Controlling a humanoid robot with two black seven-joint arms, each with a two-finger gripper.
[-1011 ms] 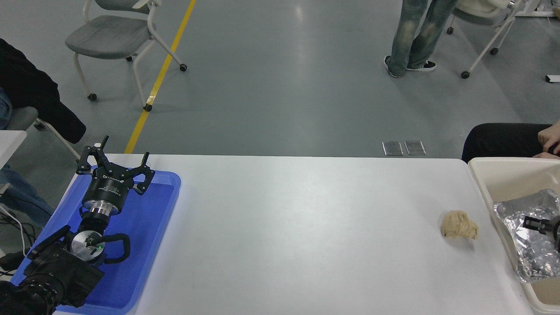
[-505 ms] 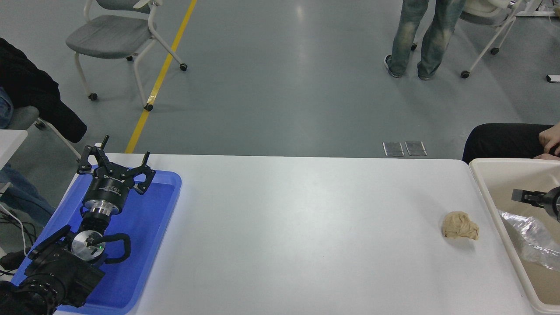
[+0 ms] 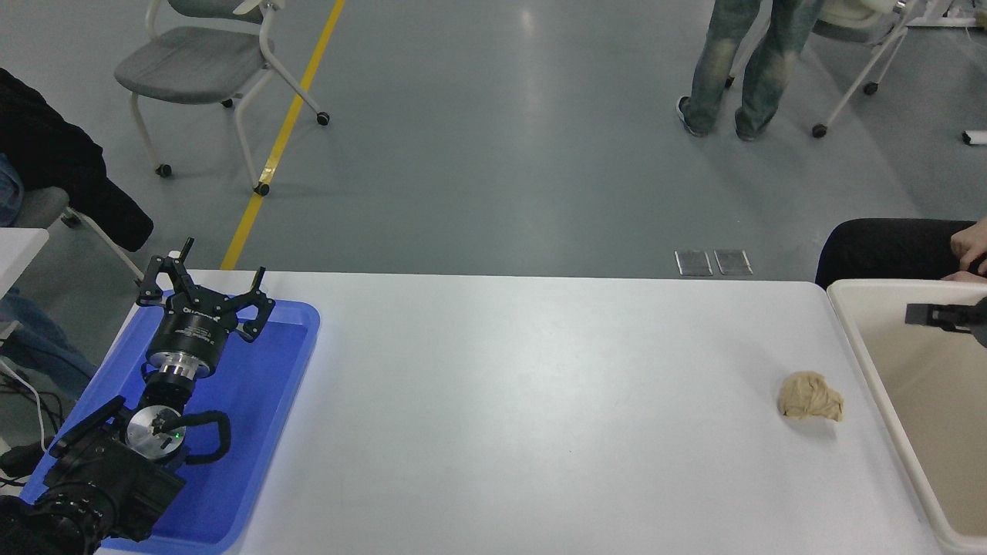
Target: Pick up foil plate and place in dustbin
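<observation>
Right claw (image 3: pixel 937 314) hangs above the bin (image 3: pixel 856 339), only one finger showing, so its opening can't be judged. No foil plate visible anywhere; presumably down inside the bin, beyond the picture's edge. Left claw (image 3: pixel 202 287) sits spread over the blue tray (image 3: pixel 285 362), far off.

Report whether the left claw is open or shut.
Open. The left claw hangs over the blue tray with fingers spread wide, holding nothing.

The right pincer (image 3: pixel 921 314) pokes in over the cream dustbin (image 3: pixel 864 351) at the desk's (image 3: pixel 540 401) right end. A tan lump (image 3: pixel 809 396) lies beside it. The left pincer (image 3: pixel 202 289) hangs spread over a blue tray (image 3: pixel 254 416).
</observation>
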